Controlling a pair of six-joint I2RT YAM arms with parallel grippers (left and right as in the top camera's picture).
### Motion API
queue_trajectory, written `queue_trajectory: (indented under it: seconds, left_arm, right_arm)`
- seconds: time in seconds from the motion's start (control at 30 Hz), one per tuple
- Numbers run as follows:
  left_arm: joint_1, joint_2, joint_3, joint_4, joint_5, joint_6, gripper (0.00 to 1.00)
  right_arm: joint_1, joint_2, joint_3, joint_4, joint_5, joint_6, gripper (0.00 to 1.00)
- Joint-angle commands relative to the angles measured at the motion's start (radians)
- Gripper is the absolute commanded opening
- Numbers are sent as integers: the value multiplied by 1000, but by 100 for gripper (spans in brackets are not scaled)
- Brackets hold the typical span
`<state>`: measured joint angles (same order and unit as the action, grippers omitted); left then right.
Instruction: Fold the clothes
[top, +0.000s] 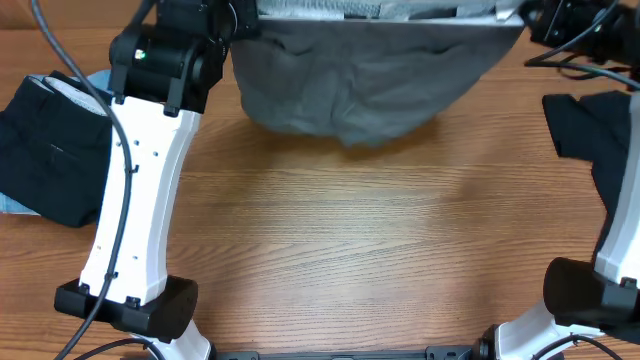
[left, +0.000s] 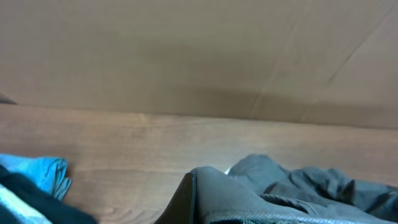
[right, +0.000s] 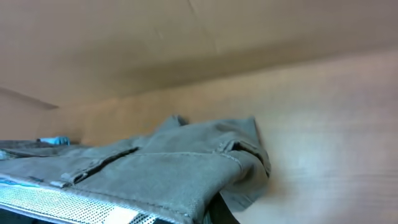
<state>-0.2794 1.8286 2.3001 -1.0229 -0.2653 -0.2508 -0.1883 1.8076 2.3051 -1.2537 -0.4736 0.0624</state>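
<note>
Overhead, the grey garment sits at twelve o'clock, its top edge drawn straight between the left arm and the right arm. Both jaws are clamped tight on its corners, probably to spread it flat on the table for folding. Black clothes lie aside at nine and three o'clock.

Large garment far centre held above table; folded pile left edge; another garment right edge.

One grey garment, two black garments, one light-blue garment
</note>
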Motion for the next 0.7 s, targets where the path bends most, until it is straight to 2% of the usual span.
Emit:
queue_trajectory:
  seconds: [0.0,0.03,0.23,0.47,0.57,0.67]
  left_arm:
    - [69,-49,153,-5,1,34,4]
    - [69,-52,198,-14,50,27,4]
    - [79,-85,338,-19,45,26,4]
    - [79,-150,373,-36,45,10,4]
    - [79,-153,373,-106,46,-92,4]
    - [79,-149,372,-178,77,-267,4]
  right_arm:
    - [-75,-7,145,-14,120,-37,4]
    - [-75,-7,201,-38,120,-37,4]
    - [-75,-7,320,-85,124,-37,4]
    - [-77,-16,434,-164,124,-15,4]
    - [-77,-17,462,-193,96,8,4]
    - [-76,-17,464,-200,74,-3,4]
